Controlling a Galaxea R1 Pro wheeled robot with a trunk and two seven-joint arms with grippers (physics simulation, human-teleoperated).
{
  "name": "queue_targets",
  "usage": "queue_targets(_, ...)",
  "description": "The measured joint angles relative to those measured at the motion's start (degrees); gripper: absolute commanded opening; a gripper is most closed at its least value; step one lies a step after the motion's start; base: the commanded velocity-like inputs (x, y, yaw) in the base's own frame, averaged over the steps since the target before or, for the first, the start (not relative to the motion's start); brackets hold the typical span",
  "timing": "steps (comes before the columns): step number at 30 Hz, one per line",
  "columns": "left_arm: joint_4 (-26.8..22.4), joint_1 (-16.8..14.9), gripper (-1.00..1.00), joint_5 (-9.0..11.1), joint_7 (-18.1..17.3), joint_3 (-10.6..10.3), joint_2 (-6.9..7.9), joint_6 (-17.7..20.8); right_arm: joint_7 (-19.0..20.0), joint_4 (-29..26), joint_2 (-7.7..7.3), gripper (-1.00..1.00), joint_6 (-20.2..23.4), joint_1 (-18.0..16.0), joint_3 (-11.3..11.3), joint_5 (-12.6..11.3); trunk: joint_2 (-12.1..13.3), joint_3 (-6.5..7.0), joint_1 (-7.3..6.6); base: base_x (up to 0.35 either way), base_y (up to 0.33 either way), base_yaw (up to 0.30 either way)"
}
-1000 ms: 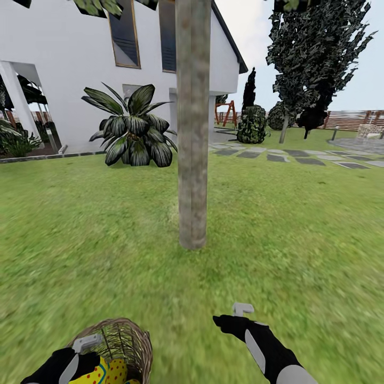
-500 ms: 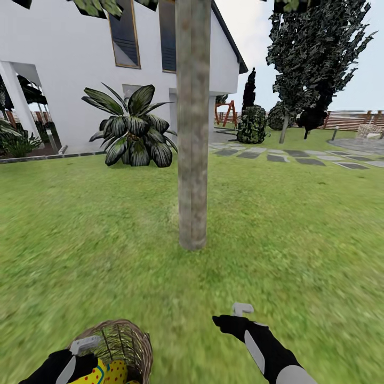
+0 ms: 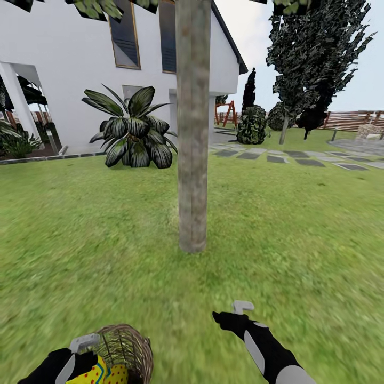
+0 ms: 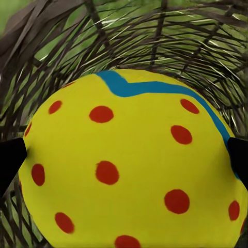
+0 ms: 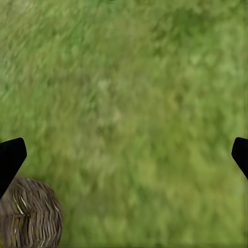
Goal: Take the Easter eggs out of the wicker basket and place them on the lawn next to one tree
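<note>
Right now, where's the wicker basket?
In the head view the wicker basket sits on the lawn at bottom left, in front of the tree, with the left gripper at its rim.

White house [image 3: 80, 80] w/ windows, stepping-stone path [image 3: 298, 157], wooden fence [image 3: 352, 120], pale sky.

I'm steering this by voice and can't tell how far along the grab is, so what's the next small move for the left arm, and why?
Probably close the left gripper on the Easter egg and lift it out. In the left wrist view, its dark fingertips flank the egg, which sits inside the wicker basket, near the tree.
</note>
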Motion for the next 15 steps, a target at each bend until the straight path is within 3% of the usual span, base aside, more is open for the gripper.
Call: queue_targets(15,-0.12,-0.01,-1.00,0.03,-0.08,0.00,0.02,-0.10,0.00,0.00,0.02,1.00,-0.01,0.00,0.00,0.00,6.02,2.69,-3.29,0.000,0.000,0.000)
